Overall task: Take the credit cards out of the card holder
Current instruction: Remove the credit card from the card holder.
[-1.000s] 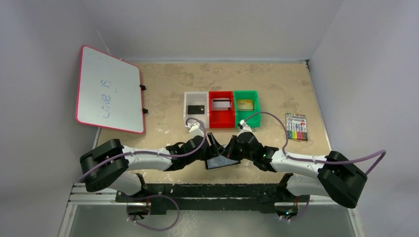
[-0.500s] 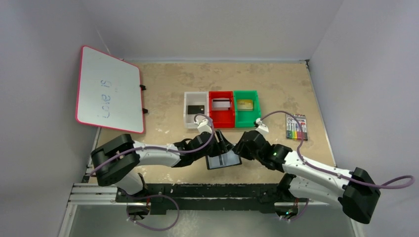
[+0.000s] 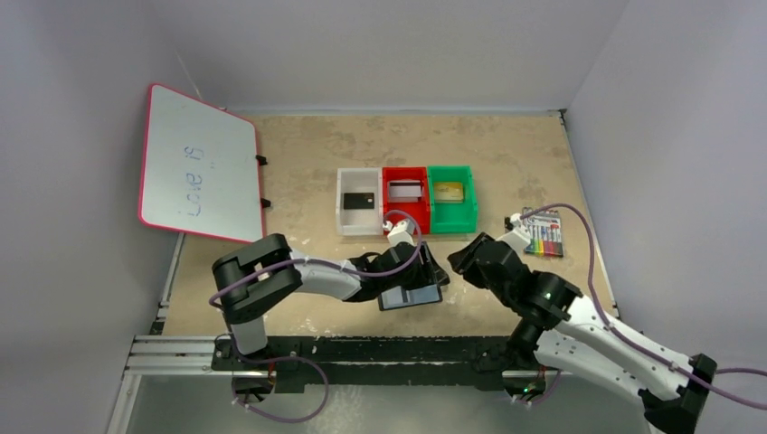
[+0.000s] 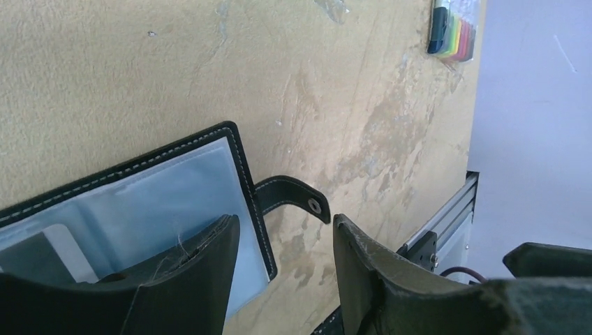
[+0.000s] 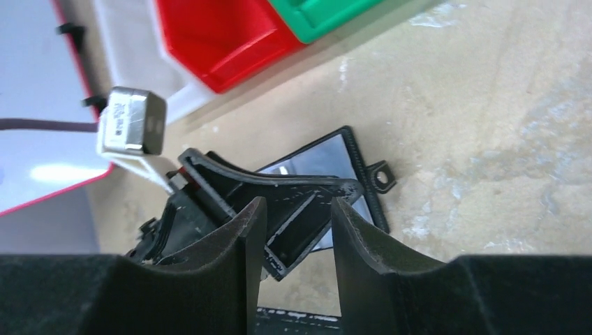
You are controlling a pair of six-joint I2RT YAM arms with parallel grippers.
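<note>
The card holder (image 3: pixel 411 297) lies open and flat on the table, grey-blue inner faces up. Its strap tab (image 4: pixel 293 195) points to the right. My left gripper (image 3: pixel 431 273) is open and empty just above the holder's right edge; one finger (image 4: pixel 188 279) hangs over the inner face (image 4: pixel 139 202). My right gripper (image 3: pixel 459 259) is open and empty, to the right of the holder and apart from it. The black card (image 3: pixel 359 200) lies in the white bin, the silver-grey card (image 3: pixel 405 190) in the red bin, the gold-tan card (image 3: pixel 449 191) in the green bin.
The white bin (image 3: pixel 345 215), red bin (image 3: pixel 406 220) and green bin (image 3: pixel 451 218) stand in a row behind the holder. A pack of coloured markers (image 3: pixel 543 233) lies at the right. A red-framed whiteboard (image 3: pixel 194 167) leans at the far left. The metal rail (image 3: pixel 362 348) runs along the front edge.
The holder still lies flat. My right arm has let go and drawn back to the right. My left gripper has shifted right over the holder.
</note>
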